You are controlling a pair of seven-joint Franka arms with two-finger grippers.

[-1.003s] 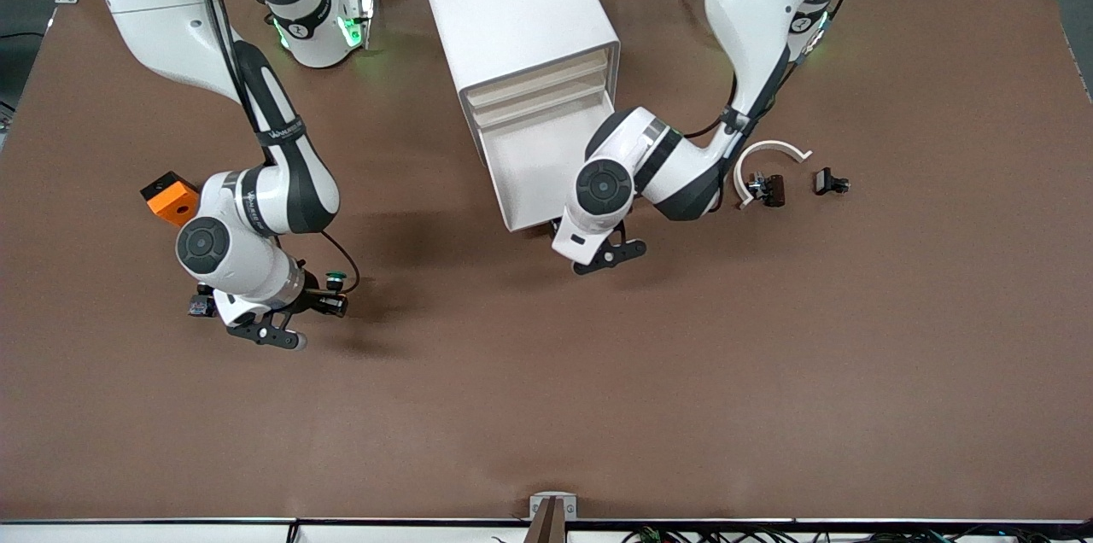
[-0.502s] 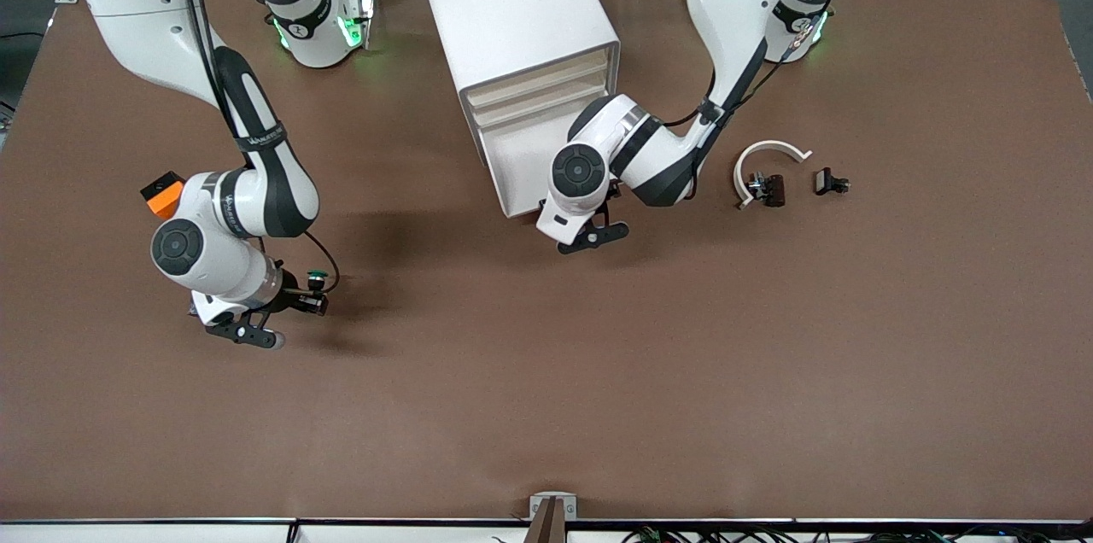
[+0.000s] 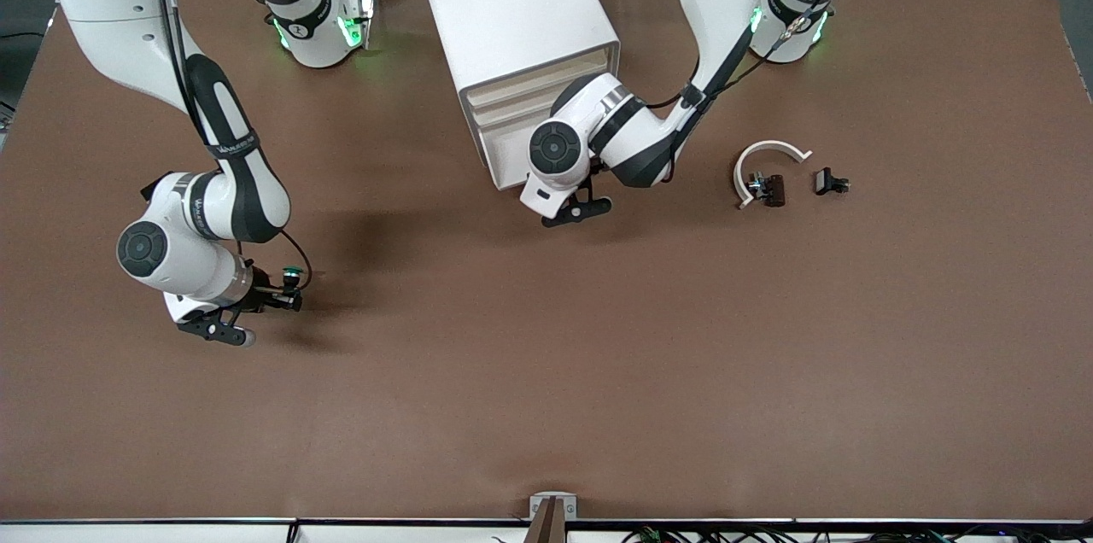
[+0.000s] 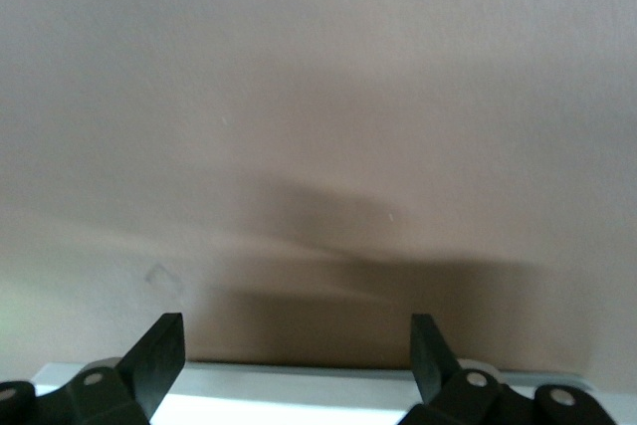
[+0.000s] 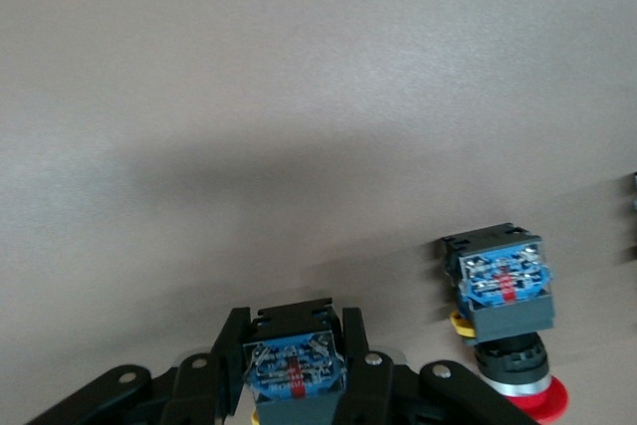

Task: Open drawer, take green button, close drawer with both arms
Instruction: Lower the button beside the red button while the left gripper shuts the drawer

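Right tool grips button over table; left tool, spread wide, meets drawer edge.

Red-capped button beside right claw

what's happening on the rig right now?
The right gripper is shut on the green-capped button and holds it over the table toward the right arm's end. The left gripper, jaws open and holding nothing, is at the front of the drawer, which still sticks out of the white cabinet. A red-capped button lies on the table in the right wrist view. A white curved piece and two small black parts lie toward the left arm's end.
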